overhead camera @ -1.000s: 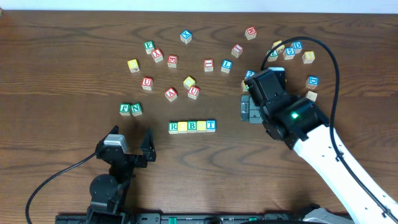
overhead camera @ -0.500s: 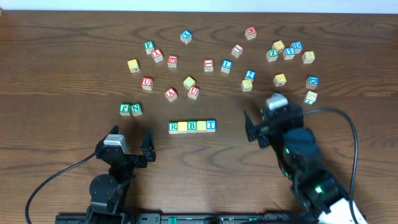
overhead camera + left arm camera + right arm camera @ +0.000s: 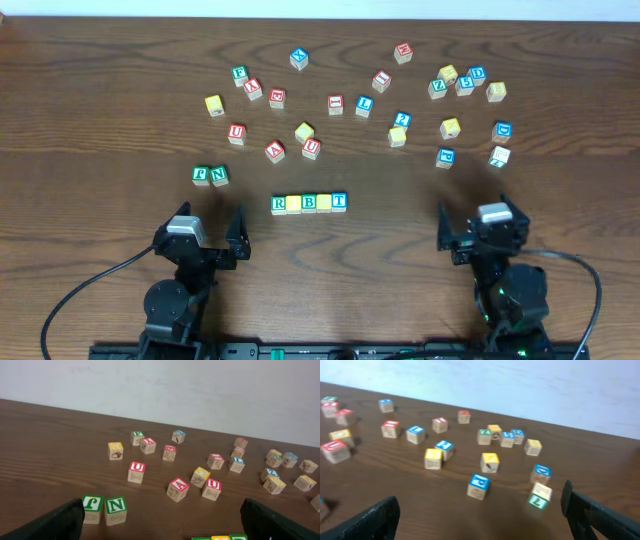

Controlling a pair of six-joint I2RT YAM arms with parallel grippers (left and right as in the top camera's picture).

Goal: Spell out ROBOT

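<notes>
Five cubes stand in a touching row at the table's middle front: green R (image 3: pixel 279 204), a yellow-faced cube (image 3: pixel 294 204), green B (image 3: pixel 309 203), a second yellow-faced cube (image 3: pixel 324 203) and blue T (image 3: pixel 339 201). The letters on the yellow cubes are too small to read. Only the tops of the row's left cubes (image 3: pixel 220 538) show at the bottom edge of the left wrist view. My left gripper (image 3: pixel 208 222) (image 3: pixel 165 525) is open and empty, front left of the row. My right gripper (image 3: pixel 481 228) (image 3: pixel 482 520) is open and empty, front right of it.
Green J (image 3: pixel 201 175) (image 3: pixel 92 508) and N (image 3: pixel 219 176) (image 3: pixel 115 510) cubes stand left of the row. Many red, blue, yellow and green cubes lie scattered across the far half. Nearest the right gripper are a blue cube (image 3: pixel 445 157) (image 3: pixel 479 485) and a green-faced one (image 3: pixel 499 156) (image 3: pixel 540 495).
My right arm has drawn back from the scattered cubes at the right to the front edge, uncovering the cubes there. The left arm and the row have not moved.
</notes>
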